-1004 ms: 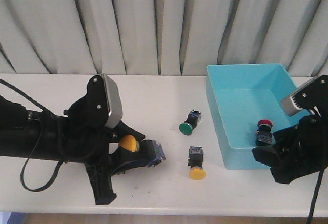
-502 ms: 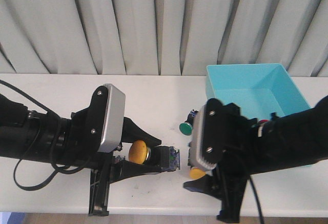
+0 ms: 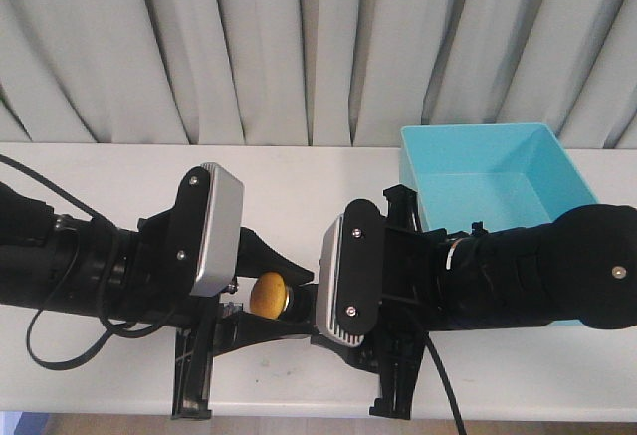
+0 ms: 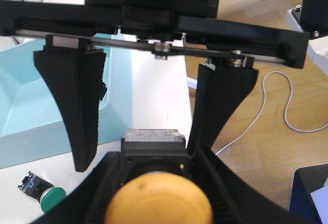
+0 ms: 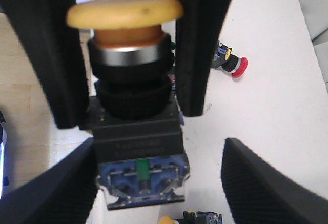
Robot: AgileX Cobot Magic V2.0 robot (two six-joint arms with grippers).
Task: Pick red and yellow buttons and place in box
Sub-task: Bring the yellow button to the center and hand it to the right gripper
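Front view: both arms meet high over the near middle of the white surface (image 3: 299, 171).

Left fingers (image 3: 289, 301) are closed on a yellow button (image 3: 267, 295), cap toward the left arm, black body pointing at the right arm. The left wrist view shows the same yellow cap (image 4: 159, 203) close up, the black body (image 4: 154, 149) seated between the two dark pads.

Right fingers (image 5: 159, 178) are spread wide, one on either side of the button's body (image 5: 136, 131) in the right wrist view, not touching it; a clear gap shows on the one side.

The box (image 3: 498, 171), light turquoise, stands on the right side of the surface, behind the right arm.

A red button (image 5: 231, 63) lies on its side on the surface, apart from the others. A green button (image 4: 38, 193) lies on the surface near the box wall.
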